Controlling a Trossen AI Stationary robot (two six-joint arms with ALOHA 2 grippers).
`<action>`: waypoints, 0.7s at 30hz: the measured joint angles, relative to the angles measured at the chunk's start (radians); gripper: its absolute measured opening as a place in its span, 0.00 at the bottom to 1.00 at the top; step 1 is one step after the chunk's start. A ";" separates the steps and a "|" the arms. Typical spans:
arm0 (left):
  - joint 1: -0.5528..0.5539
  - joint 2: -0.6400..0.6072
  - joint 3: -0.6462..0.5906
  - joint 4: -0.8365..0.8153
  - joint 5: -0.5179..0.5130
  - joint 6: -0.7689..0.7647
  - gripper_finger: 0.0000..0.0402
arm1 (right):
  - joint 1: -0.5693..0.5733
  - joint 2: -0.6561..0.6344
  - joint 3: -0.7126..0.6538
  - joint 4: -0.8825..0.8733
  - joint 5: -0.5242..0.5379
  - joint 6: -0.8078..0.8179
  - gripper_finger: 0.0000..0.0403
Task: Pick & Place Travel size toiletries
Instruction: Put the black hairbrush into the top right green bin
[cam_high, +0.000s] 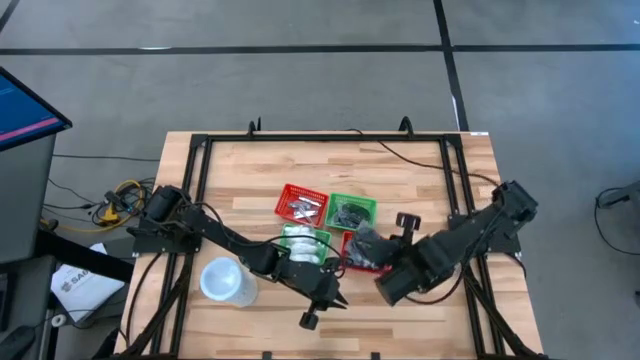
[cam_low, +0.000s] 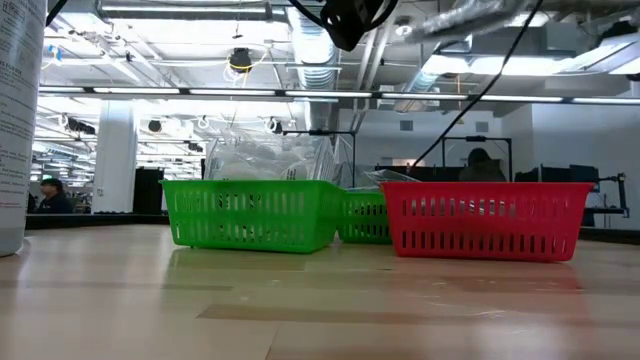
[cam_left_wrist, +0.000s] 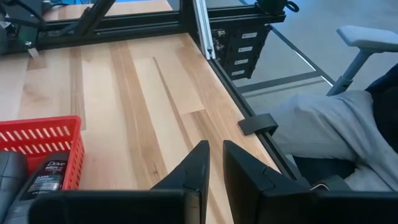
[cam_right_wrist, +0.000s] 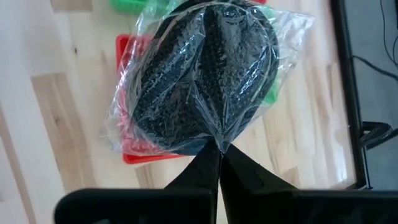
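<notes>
My right gripper (cam_right_wrist: 216, 149) is shut on a black round bundle in clear wrap (cam_right_wrist: 205, 74) and hovers over the near red basket (cam_right_wrist: 130, 155), (cam_high: 352, 265). In the high view the bundle (cam_high: 365, 240) shows dark at the end of the right arm. My left gripper (cam_left_wrist: 214, 155), (cam_high: 335, 298) stands over bare wood near the table's near edge, empty, its fingers a narrow gap apart. A green basket (cam_high: 305, 243) holds white crinkly packets. The far red basket (cam_high: 302, 203) and far green basket (cam_high: 352, 210) hold small items. A dark packet (cam_left_wrist: 46, 177) lies in the red basket. My right gripper pinches the clear wrap's gathered edge (cam_right_wrist: 214, 142) between its two fingertips. The fingers touch the film only, not the black bundle itself. The bundle is lifted clear above the red basket, standing out beyond the fingertips, with the loose wrap spread around it.
A large white cup (cam_high: 228, 281) stands left of the left arm. In the low view the green basket (cam_low: 250, 212) and red basket (cam_low: 485, 215) stand side by side. A seated person's grey leg (cam_left_wrist: 323, 124) shows beyond the table's edge. Bare wood lies toward the far edge.
</notes>
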 joint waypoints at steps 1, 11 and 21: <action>0.000 0.000 0.000 0.000 0.000 0.000 0.09 | -0.007 -0.016 0.000 0.000 0.003 -0.005 0.00; 0.000 0.000 0.000 -0.001 0.000 0.000 0.09 | -0.095 -0.130 0.000 0.000 0.031 -0.062 0.00; 0.000 0.000 0.000 -0.004 0.000 0.000 0.09 | -0.211 -0.184 -0.001 0.020 0.027 -0.142 0.00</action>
